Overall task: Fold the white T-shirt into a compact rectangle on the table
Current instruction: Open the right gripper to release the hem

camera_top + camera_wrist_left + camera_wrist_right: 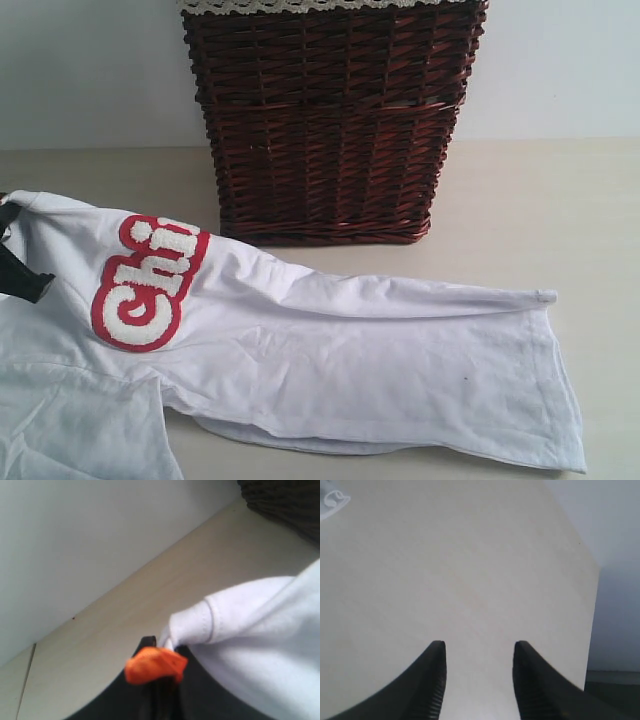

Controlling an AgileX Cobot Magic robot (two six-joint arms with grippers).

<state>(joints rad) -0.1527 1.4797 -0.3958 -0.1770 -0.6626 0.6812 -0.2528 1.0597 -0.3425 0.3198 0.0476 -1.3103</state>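
White T-shirt (350, 350): lay on the table (560, 220), near side of the dark wicker basket (330, 130), stretched from the left edge of the exterior view toward the right. Cloth doubled over itself in a long band; hemmed end pointed right and lay flat. Left end was lifted off the surface, with creases running toward it. Fuzzy white lettering outlined in red (150, 285) sat on the raised left part; only 3 letters, "Chi", readable, the rest turned over the fold. 1 tiny dark speck on the cloth near the hem.

Left gripper (157, 687): jaws closed on a bunched ribbed edge of the shirt, with the orange tag (155, 665) at its tip. In the exterior view only a dark sliver of it showed at the left edge.

Right gripper (479, 652): 2 dark fingers (432, 680) stood moderately apart above bare table, nothing between them.

Hidden or unclear: shirt cut off at the left and near edges of the exterior view; neck and sleeves not distinguishable there. Basket top cropped, with a strip of lace trim (300, 6) just visible. A small white object (335, 501) in the right wrist view was too blurred to identify.
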